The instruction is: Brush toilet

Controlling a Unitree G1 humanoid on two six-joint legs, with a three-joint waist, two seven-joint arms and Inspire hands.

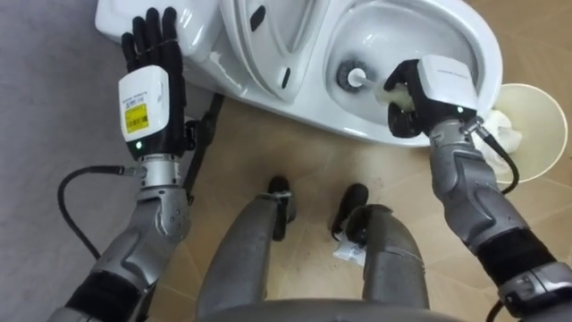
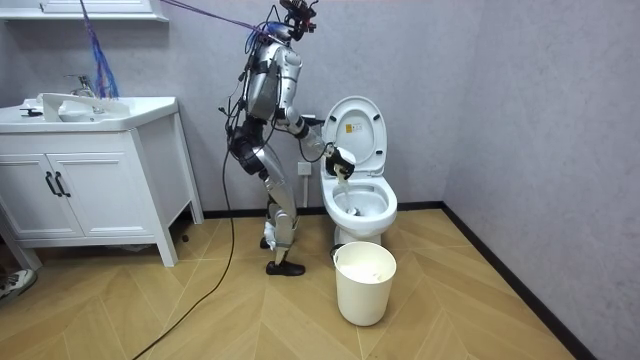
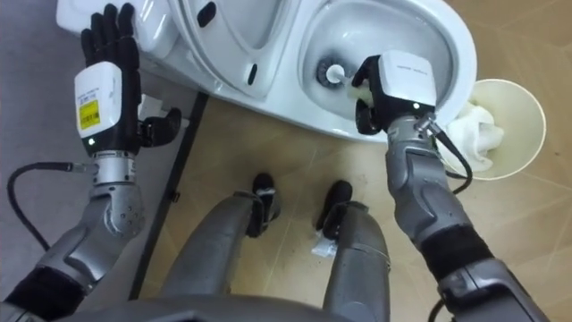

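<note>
While right robot hand (image 1: pixel 436 88) clenches brush (image 1: pixel 352 77), its head sits in toilet bowl (image 1: pixel 478 40) | left robot hand (image 1: pixel 150 88) flat, empty

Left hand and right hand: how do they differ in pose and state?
The left hand has straight fingers and holds nothing; the right hand is curled round the brush handle. The left hand is raised by the tank; the right hand is over the bowl. Both have black fingers.

The robot stands at nine o'clock of the white ceramic toilet (image 2: pixel 385 212), lid raised, right hand (image 2: pixel 339 160) over the bowl; a round cream plastic bin (image 2: pixel 365 285) sits at six o'clock.
</note>
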